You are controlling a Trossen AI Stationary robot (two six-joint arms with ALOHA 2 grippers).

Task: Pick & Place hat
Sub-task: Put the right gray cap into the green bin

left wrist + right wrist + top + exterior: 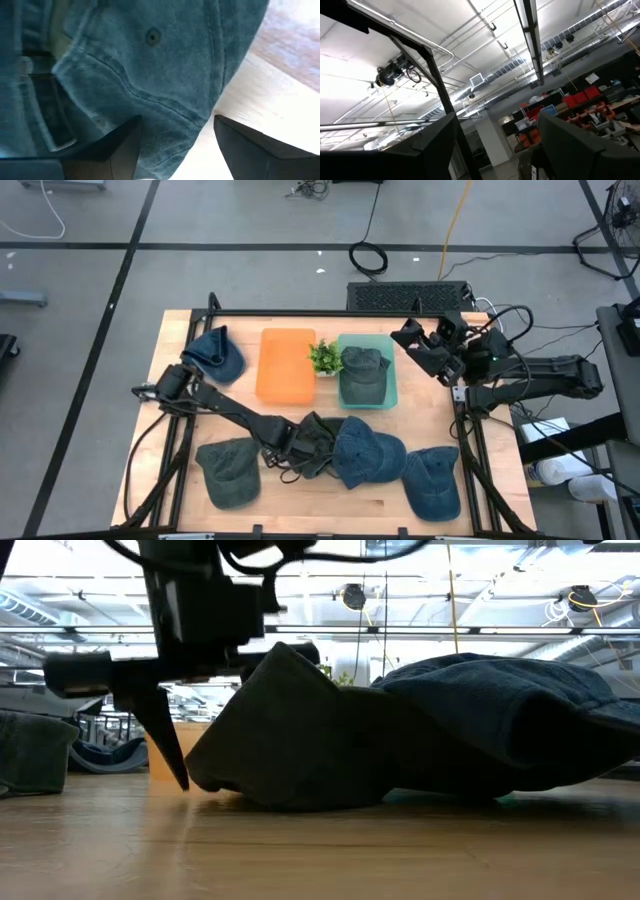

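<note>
**Six caps on the table, left gripper set over one at the front**

Six caps show in the high view. A blue cap lies at about ten o'clock from the table's centre. A grey-green cap sits inside the teal bin at one o'clock. A faded green cap lies at seven o'clock. A dark cap and a blue denim cap lie touching at six o'clock, and another blue cap lies at five o'clock.

There are two bins: the teal one and an orange bin at eleven o'clock, with one small green plant between them.

The left gripper is down at the dark cap; in the left wrist view its fingers stand apart, one pressed on cap fabric and the other over bare wood, not clamped. The right gripper is raised at the table's two o'clock corner, tilted toward the ceiling, with its fingers spread and holding nothing.

The table is pale wood with a black frame. Around it is grey floor with cables; the low view shows ceiling lights and trusses beyond.
</note>
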